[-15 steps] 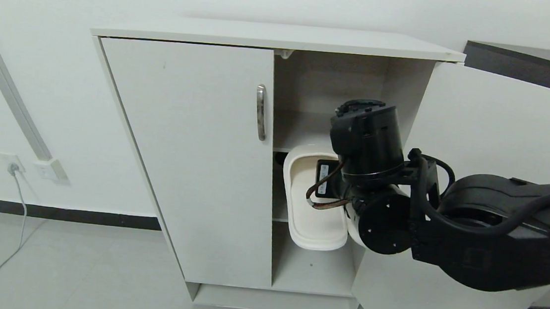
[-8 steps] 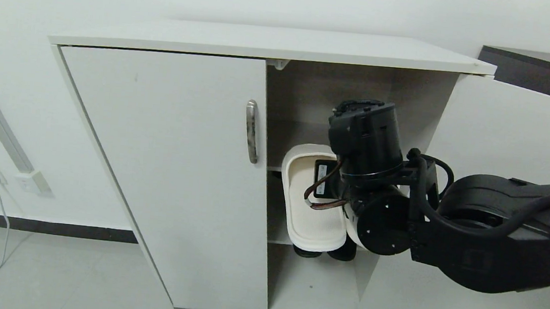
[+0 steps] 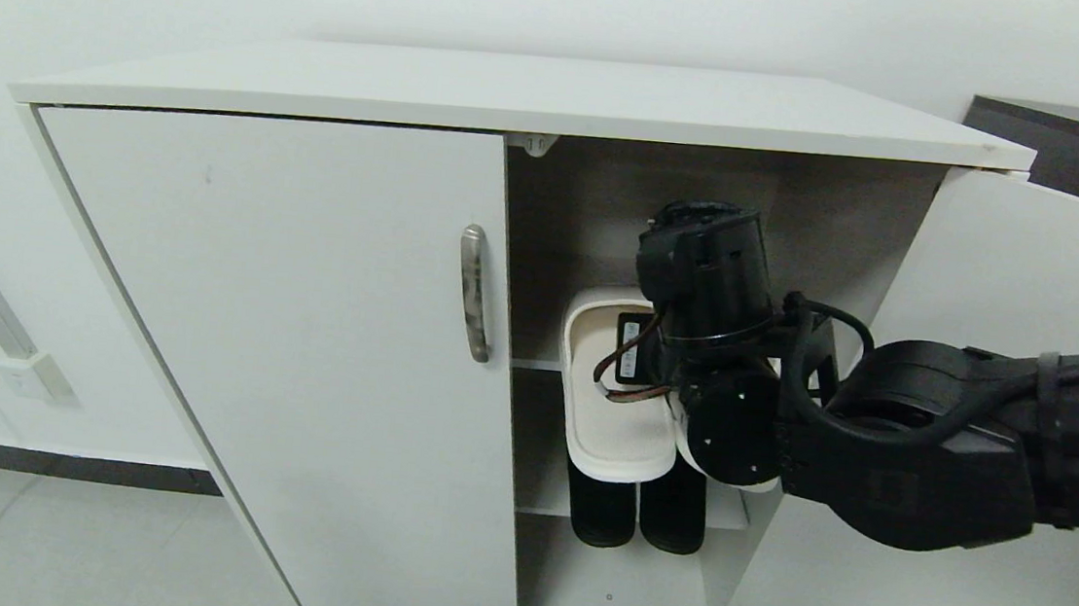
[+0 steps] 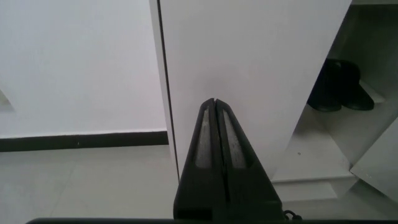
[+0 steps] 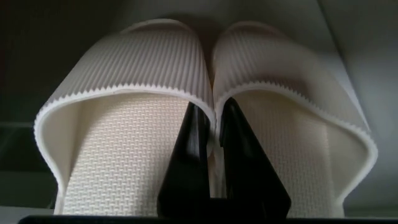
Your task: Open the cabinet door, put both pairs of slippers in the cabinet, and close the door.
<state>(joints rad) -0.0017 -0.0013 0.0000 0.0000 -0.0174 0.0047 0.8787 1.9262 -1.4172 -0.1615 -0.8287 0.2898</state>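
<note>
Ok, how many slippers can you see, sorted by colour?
White slippers: 2, held by the right gripper
Black slippers: 2
Total: 4

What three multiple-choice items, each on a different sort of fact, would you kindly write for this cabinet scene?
1. Where are the black slippers? A) on the floor B) on a shelf inside the cabinet C) atop the cabinet
2. How many cabinet doors stand open? A) one B) two C) none
3. What is the right gripper's state? A) open, empty B) shut on a door handle C) shut on the white slippers
Answers: 1 B, they stand on a shelf below the held pair; 2 A, the right door is swung out while the left door is shut; 3 C, it clamps the pair's touching walls.
</note>
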